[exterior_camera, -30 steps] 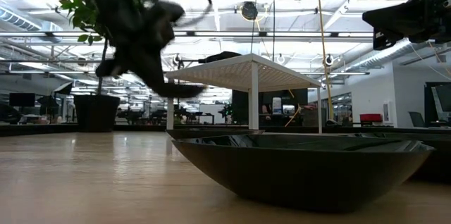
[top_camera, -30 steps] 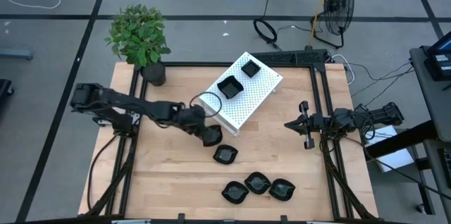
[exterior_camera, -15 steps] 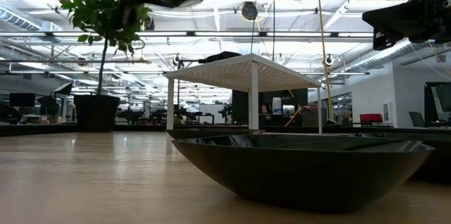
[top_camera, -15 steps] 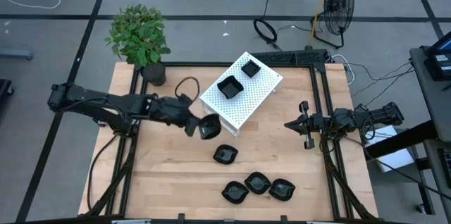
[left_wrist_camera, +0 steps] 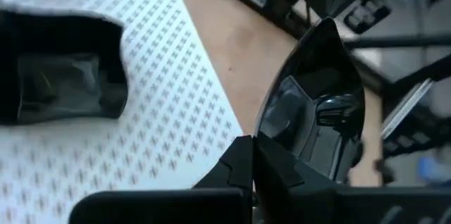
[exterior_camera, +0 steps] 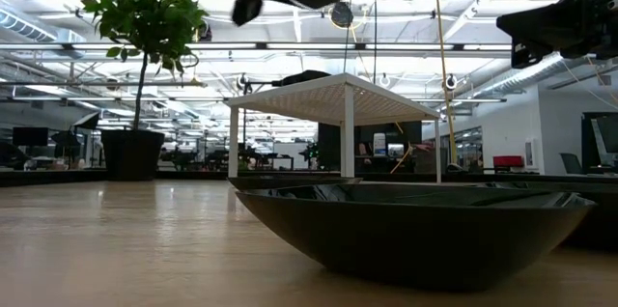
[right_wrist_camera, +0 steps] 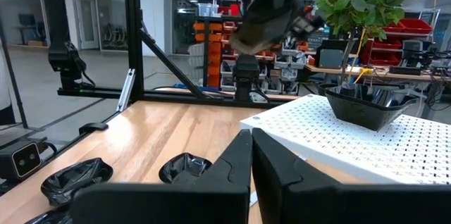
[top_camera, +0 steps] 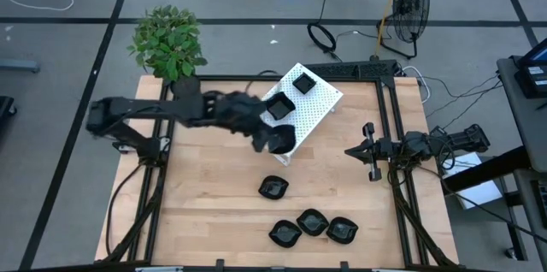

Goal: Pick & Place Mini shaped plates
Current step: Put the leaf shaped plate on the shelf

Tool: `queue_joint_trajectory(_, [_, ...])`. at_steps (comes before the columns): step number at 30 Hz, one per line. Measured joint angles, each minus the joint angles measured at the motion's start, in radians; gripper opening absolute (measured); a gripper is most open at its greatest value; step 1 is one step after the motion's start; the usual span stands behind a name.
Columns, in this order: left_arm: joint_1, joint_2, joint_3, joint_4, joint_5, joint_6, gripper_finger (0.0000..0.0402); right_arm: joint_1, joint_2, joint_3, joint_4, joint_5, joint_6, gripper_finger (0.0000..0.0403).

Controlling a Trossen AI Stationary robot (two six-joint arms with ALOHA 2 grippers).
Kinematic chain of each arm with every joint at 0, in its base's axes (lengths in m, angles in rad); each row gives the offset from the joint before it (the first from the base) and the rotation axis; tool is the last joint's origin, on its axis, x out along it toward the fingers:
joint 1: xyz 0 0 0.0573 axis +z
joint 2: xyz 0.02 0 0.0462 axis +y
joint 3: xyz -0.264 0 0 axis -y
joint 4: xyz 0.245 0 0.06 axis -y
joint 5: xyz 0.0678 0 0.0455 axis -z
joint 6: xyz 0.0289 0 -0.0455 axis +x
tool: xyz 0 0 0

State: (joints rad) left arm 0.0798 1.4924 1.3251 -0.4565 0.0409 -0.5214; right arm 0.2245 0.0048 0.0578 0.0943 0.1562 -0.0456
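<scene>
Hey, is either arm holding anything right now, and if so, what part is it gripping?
The left gripper holds one mini plate pinched by its rim, above the white perforated box. The right gripper holds nothing.

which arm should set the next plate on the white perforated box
Left. The left gripper is already shut on a black plate and hangs at the edge of the white perforated box. The right gripper waits at the table's right side, empty, apart from the box.

A potted plant (top_camera: 168, 48) stands near a white perforated box (top_camera: 309, 111).
</scene>
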Motion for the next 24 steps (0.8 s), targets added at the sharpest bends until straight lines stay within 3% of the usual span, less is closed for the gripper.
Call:
queue_joint_trajectory(4, [0.01,0.152,0.199,-0.13,0.003,0.122,0.0003,0.0,0.0,0.0,-0.001,0.0,0.0,0.0])
queue_joint_trajectory(8, [0.012,0.262,0.308,-0.194,-0.023,0.168,0.0005,0.0,0.0,0.0,0.0,0.0,0.0,0.0])
queue_joint_trajectory(12, [0.012,0.312,0.335,-0.243,-0.065,0.196,0.0003,0.0,0.0,0.0,0.0,0.0,0.0,0.0])
queue_joint_trajectory(18, [0.014,0.333,0.335,-0.308,-0.221,0.175,0.0007,0.0,0.0,0.0,0.0,0.0,0.0,0.0])
queue_joint_trajectory(24, [0.025,0.335,0.335,-0.312,-0.243,0.168,0.0014,0.0,0.0,0.0,-0.001,0.0,0.0,0.0])
